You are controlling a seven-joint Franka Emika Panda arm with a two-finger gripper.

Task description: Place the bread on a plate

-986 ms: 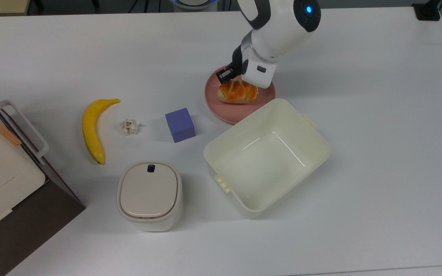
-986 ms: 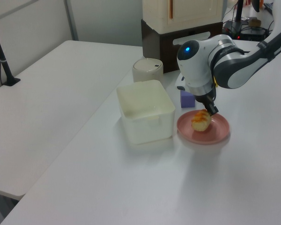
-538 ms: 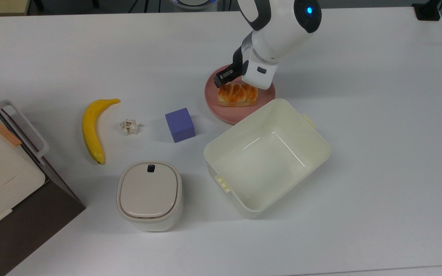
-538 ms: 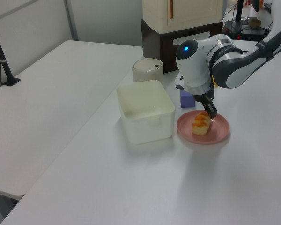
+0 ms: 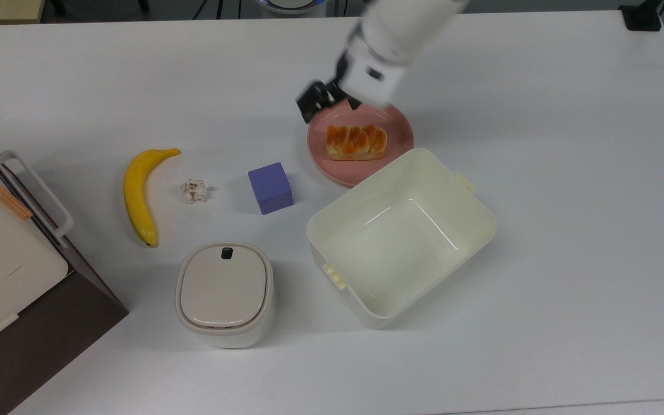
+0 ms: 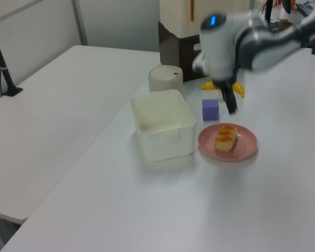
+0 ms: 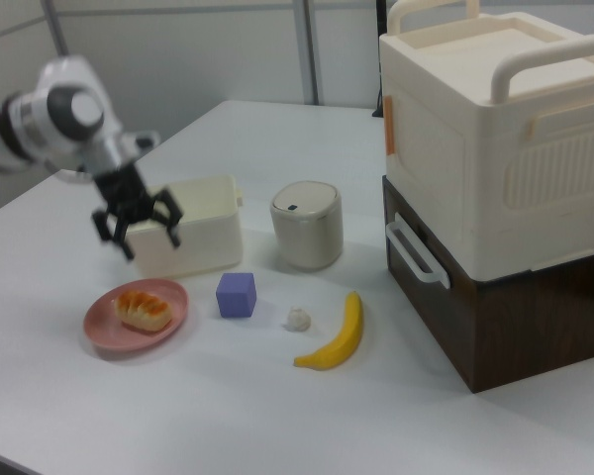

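Top view: bread (image 5: 356, 142) on plate (image 5: 398, 128), mid-desk toward far edge. Right view: end effector (image 7: 137, 225) spread, empty, above plate (image 7: 99, 319). Probably light, soft, squashable; best pinched gently across pale sides.

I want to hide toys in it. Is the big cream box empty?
Empty. The top view looks straight into the open cream rectangular plastic tub: bare floor and walls, nothing inside.

We see an orange-topped, tan-sided bread (image 5: 356, 142) on a pink plate (image 5: 398, 129), a purple cube (image 5: 270, 187) and a yellow banana (image 5: 138, 193) at its nine o'clock.
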